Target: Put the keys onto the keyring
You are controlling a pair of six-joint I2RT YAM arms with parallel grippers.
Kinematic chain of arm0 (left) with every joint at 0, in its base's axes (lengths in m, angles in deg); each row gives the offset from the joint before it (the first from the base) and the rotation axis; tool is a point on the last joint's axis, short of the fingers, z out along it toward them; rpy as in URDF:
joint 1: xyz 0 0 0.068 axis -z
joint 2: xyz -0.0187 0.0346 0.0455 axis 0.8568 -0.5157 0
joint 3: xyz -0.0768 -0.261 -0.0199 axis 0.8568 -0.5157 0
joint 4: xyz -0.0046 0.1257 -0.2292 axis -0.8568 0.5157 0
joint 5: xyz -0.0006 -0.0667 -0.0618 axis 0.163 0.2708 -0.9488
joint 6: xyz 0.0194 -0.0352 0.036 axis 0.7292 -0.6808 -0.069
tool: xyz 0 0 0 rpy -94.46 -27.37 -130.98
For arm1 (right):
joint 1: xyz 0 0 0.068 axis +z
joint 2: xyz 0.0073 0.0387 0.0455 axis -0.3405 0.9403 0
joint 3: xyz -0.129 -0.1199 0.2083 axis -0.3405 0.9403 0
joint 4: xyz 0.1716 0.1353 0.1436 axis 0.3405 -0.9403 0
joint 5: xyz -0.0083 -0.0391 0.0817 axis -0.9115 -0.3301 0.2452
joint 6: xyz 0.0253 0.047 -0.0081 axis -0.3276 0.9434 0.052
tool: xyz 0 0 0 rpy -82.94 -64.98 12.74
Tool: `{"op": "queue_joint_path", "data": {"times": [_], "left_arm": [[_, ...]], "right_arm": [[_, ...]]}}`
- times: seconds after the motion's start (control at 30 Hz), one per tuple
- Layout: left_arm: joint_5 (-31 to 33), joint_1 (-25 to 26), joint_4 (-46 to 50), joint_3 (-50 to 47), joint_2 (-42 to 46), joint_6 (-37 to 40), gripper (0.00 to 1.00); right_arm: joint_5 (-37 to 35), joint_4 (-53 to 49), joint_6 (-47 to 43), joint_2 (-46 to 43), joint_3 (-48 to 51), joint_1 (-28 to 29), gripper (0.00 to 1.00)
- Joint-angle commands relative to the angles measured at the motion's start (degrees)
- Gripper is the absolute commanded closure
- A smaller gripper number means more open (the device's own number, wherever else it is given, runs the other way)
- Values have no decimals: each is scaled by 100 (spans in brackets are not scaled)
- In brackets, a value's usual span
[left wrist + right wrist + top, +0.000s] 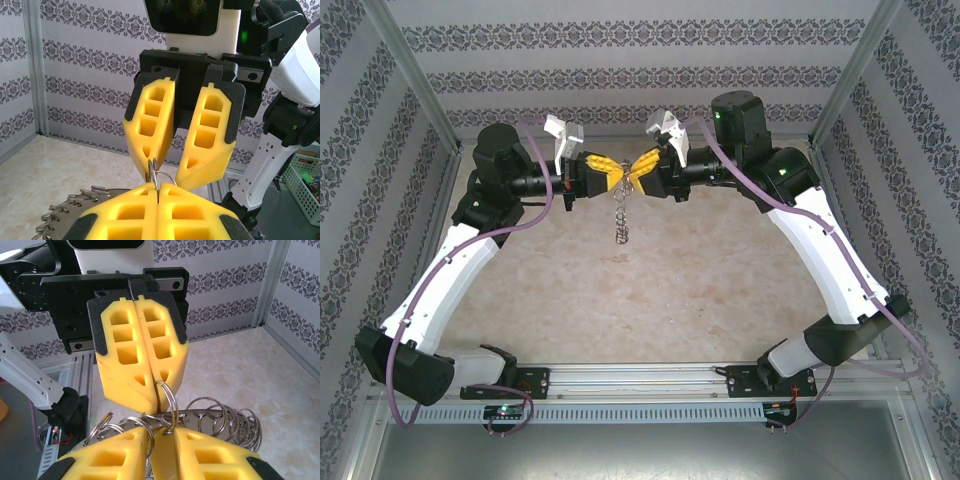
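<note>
Slippage was your danger: the left claw (159,401) was pressed shut on the keyring (620,225), hanging mid-air over the far middle of the surface (720,290). The right claw (165,175) stood slightly apart around it, grip unclear; any pull could have dropped it.

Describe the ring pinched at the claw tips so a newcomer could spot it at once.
Above the middle of the beige marbled table, the yellow left claw and yellow right claw meet tip to tip. The small grey metal ring sticks out of the left claw's shut tips. Unlike the loose grey rings bunched beneath, it stands upright, clamped.
</note>
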Motion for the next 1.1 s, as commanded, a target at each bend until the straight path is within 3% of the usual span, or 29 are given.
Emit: {"op": "queue_joint_path", "data": {"times": [0.0,0.5,1.07], "left_arm": [[-286,-5,-448,26,-13,-65,100],[-335,1,-328,16,-16,19,100],[-351,1,-184,170,-122,111,100]], "right_arm": [[199,362,133,111,-136,4,77],[55,452,150,266,-308,-60,76],[809,370,289,283,-215,-224,79]]}}
